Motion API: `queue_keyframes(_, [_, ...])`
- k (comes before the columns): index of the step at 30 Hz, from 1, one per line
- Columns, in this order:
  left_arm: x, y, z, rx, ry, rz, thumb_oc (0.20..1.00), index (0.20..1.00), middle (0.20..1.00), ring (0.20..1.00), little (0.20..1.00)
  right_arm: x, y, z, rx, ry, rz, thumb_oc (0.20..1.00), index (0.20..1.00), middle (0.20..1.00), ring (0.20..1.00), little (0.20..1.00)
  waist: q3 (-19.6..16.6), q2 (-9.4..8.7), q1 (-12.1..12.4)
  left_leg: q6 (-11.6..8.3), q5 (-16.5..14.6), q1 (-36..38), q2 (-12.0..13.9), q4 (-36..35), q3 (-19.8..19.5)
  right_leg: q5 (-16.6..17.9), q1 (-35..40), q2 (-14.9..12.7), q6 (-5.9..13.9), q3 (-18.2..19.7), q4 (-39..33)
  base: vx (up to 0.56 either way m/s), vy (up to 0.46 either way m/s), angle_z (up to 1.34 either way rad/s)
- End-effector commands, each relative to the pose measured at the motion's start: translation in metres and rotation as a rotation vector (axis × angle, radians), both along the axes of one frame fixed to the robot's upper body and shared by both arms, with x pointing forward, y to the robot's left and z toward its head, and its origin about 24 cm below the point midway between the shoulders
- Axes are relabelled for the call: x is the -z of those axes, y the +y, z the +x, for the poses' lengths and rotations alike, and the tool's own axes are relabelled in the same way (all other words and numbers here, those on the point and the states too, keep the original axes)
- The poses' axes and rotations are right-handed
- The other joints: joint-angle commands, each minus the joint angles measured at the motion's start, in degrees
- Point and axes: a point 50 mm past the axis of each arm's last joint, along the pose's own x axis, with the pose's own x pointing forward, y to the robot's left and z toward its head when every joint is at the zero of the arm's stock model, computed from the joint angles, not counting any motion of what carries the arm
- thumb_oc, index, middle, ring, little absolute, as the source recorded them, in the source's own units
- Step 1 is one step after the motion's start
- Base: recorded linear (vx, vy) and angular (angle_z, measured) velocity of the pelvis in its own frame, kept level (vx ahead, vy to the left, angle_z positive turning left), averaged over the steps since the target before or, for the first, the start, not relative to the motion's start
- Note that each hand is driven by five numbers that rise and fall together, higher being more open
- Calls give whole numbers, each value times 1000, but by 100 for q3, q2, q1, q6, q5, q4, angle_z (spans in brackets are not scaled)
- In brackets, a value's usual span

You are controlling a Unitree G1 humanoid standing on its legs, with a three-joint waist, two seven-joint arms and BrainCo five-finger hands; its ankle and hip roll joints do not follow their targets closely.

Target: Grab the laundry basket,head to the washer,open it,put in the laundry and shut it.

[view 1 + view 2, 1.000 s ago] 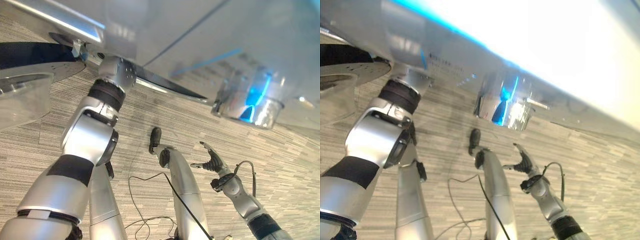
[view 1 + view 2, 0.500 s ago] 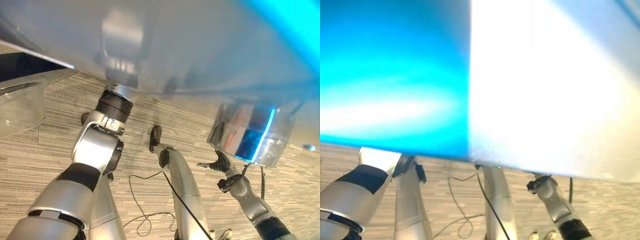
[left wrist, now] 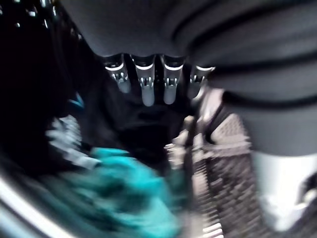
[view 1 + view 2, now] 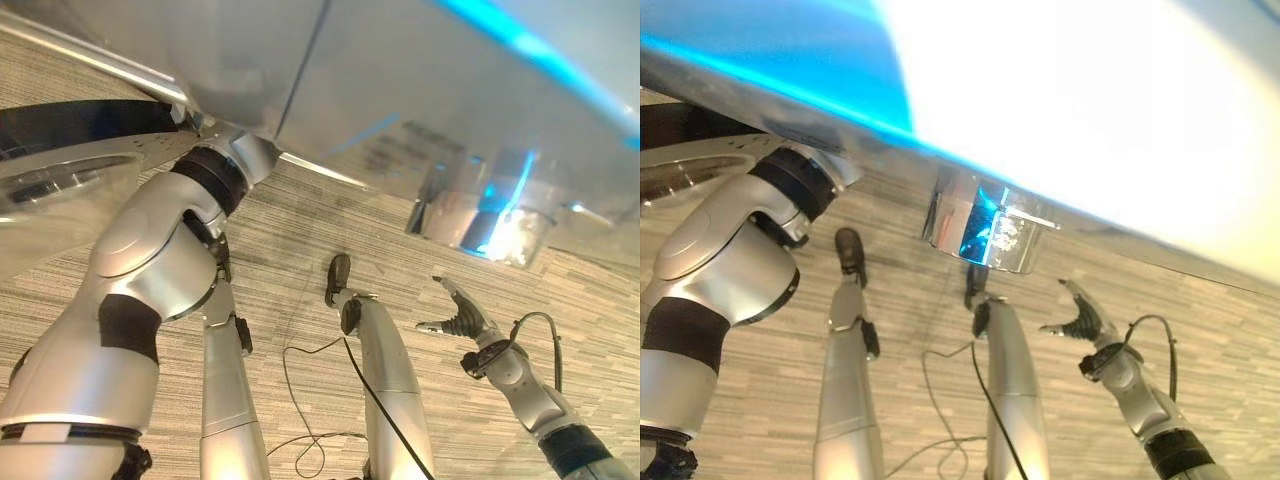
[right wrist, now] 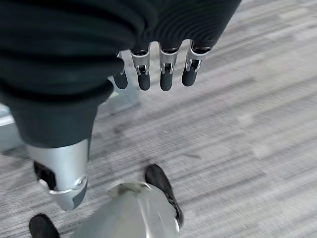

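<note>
Two hands, washer open.
Left hand [image 3: 153,84] fingers straight over teal laundry [image 3: 124,198] in drum; right hand [image 4: 462,318] spread, empty, above floor [image 4: 300,240].

Right hand [image 4: 462,318], fingers spread, hangs over bare striped floor [image 4: 300,250] with free room all round, while left hand [image 3: 153,82] sits deep in the dark washer drum [image 3: 29,74], teal laundry [image 3: 119,198] crowding just beyond its fingers.
</note>
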Motion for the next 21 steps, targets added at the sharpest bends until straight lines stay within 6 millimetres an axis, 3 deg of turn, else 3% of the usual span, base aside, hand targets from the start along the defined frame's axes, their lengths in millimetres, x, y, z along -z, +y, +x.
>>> queue_keyframes(1, [-68,-3,-18,-81,-261,138,1000,1000,1000,1000,1000,20,-4,-15,22,62,-4,1000,1000,1000,1000,1000,-464,26,-238,477,-1431,808,24,468,8,729,457,308,195,457,-969,0,0,0])
queue_keyframes(3, [-62,-3,-18,-75,-255,145,1000,1000,1000,1000,1000,22,-4,-16,28,66,0,1000,1000,1000,1000,1000,-424,22,-209,475,-1409,892,21,413,8,740,531,312,198,451,-1015,-13,4,2])
queue_keyframes(4, [-41,1,-17,-5,-211,107,1000,1000,1000,1000,1000,29,-5,-19,59,86,16,1000,1000,1000,1000,1000,-334,35,-60,462,-1332,1112,7,205,6,756,715,304,214,421,-1166,-18,3,4])
queue_keyframes(10, [-1,27,-18,48,-126,-1,1000,1000,1000,1000,1000,53,-4,-27,97,184,15,1000,1000,1000,1000,1000,-218,14,75,415,-1175,1550,-1,-141,31,839,1114,323,213,323,-1503,0,0,0])
queue_keyframes(11, [29,46,-19,58,-60,-112,1000,1000,1000,1000,1000,63,-1,-29,109,223,11,1000,1000,1000,1000,1000,-180,-8,174,392,-1096,1814,-31,-349,37,895,1356,336,210,290,-1725,21,8,-5])
queue_keyframes(12, [31,47,-20,55,-58,-115,1000,1000,1000,1000,1000,63,-1,-29,107,226,8,1000,1000,1000,1000,1000,-176,0,159,391,-1085,1850,-26,-375,37,902,1390,340,210,287,-1746,26,11,-8])
queue_keyframes(17, [87,60,-33,132,85,-365,1000,1000,1000,1000,1000,82,5,-37,127,310,7,1000,1000,1000,1000,1000,-155,43,328,365,-896,2431,-48,-773,54,1042,1988,350,218,171,-2219,-12,7,-1])
queue_keyframes(18, [98,59,-36,158,108,-416,1000,1000,1000,1000,1000,86,7,-38,132,325,13,1000,1000,1000,1000,1000,-128,54,376,384,-718,2475,-61,-826,105,1210,2059,325,170,99,-2326,-60,49,2])
queue_keyframes(19, [128,60,-44,168,176,-496,1000,1000,1000,1000,1000,91,11,-40,133,346,20,1000,1000,1000,1000,1000,-154,69,425,373,-659,2727,-64,-984,113,1280,2327,337,180,80,-2526,-64,42,2])
queue_keyframes(20, [129,60,-44,166,177,-497,1000,1000,1000,1000,1000,91,11,-41,132,347,19,1000,1000,1000,1000,1000,-147,72,420,373,-652,2759,-59,-1005,115,1289,2359,342,181,78,-2549,20,42,-2])
queue_keyframes(21, [147,61,-48,156,218,-528,1000,1000,1000,1000,1000,94,11,-42,135,359,20,1000,1000,1000,1000,1000,-148,77,444,363,-635,2899,-53,-1082,125,1318,2503,351,185,64,-2650,23,33,-2])
